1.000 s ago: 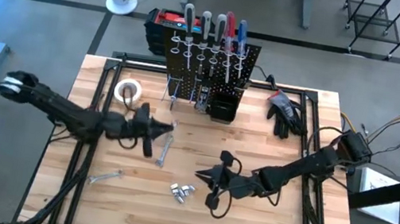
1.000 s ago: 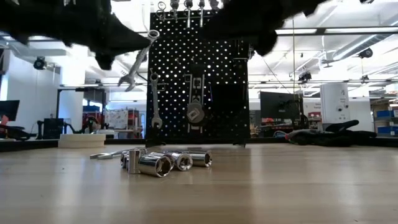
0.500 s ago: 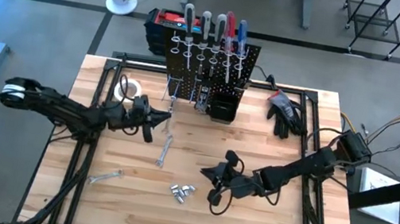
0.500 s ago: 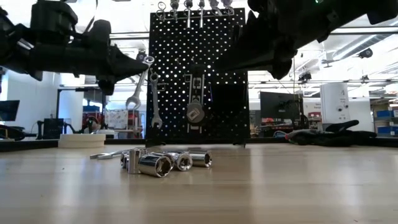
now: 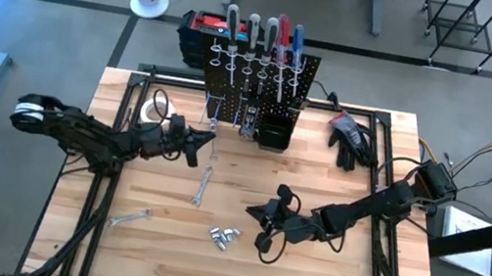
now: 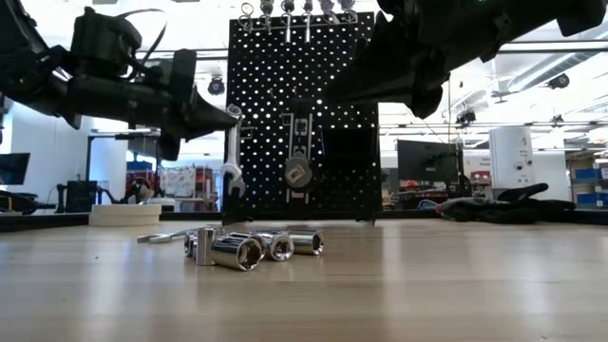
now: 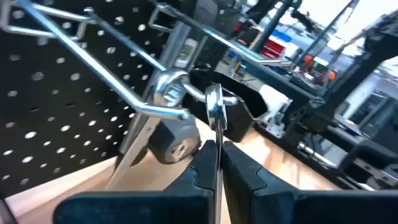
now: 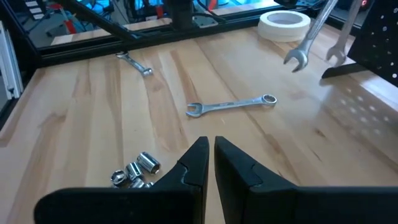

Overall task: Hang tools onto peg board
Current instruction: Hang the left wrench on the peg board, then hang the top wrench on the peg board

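Your left claw (image 7: 214, 163) is clamped on a wrench (image 7: 214, 112) at the peg board (image 5: 261, 76) hook (image 7: 124, 87): stiff, slick steel; hold the shank firmly.

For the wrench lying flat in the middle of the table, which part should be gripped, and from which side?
Grip the wrench at mid-shaft, coming straight down from above. It lies flat on the table, its long thin shaft bare and clear of the sockets, so fingers can close across its narrow width.

5 screwdrivers (image 5: 262, 37), 4 wrenches (image 5: 203, 187), at least 5 sockets (image 5: 224, 237).
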Action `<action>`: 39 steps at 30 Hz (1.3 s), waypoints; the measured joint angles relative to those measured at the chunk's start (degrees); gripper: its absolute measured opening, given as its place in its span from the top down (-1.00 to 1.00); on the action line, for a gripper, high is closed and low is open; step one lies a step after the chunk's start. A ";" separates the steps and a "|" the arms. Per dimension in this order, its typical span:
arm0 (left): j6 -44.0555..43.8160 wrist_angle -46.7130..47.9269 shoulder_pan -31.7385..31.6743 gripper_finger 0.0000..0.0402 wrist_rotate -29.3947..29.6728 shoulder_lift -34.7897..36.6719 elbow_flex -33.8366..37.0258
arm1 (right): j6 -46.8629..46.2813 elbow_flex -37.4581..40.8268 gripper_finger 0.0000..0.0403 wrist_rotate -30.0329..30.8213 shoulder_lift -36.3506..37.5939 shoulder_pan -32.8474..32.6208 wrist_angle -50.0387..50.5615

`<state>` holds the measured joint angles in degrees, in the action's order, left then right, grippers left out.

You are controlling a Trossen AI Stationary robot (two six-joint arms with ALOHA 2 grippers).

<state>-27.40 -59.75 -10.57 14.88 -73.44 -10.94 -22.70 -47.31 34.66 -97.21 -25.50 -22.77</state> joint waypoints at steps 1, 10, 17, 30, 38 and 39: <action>-0.76 -0.06 -0.02 1.00 0.43 -0.38 -0.14 | 0.00 0.00 0.91 0.00 0.00 0.00 -0.03; -2.90 1.76 -0.19 0.90 1.55 -1.39 0.05 | -0.86 0.00 0.91 -0.03 0.00 0.00 -0.15; -3.69 9.96 0.35 0.41 0.24 0.00 0.33 | -2.42 0.00 0.91 -0.03 -0.02 -0.03 -0.10; -19.11 32.00 9.61 -0.01 -2.72 0.30 0.38 | -3.67 0.13 0.91 -0.03 -0.02 -0.42 -0.06; -28.48 34.84 19.27 0.06 8.56 -2.55 -0.38 | -3.94 0.13 0.91 -0.03 -0.02 -0.42 -0.09; -28.48 34.77 19.76 0.06 9.44 -3.20 -1.02 | -3.96 0.13 0.91 -0.03 -0.02 -0.42 -0.10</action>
<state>-55.88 -24.98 9.20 24.32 -76.64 -11.97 -26.65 -47.18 34.63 -97.23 -25.91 -22.87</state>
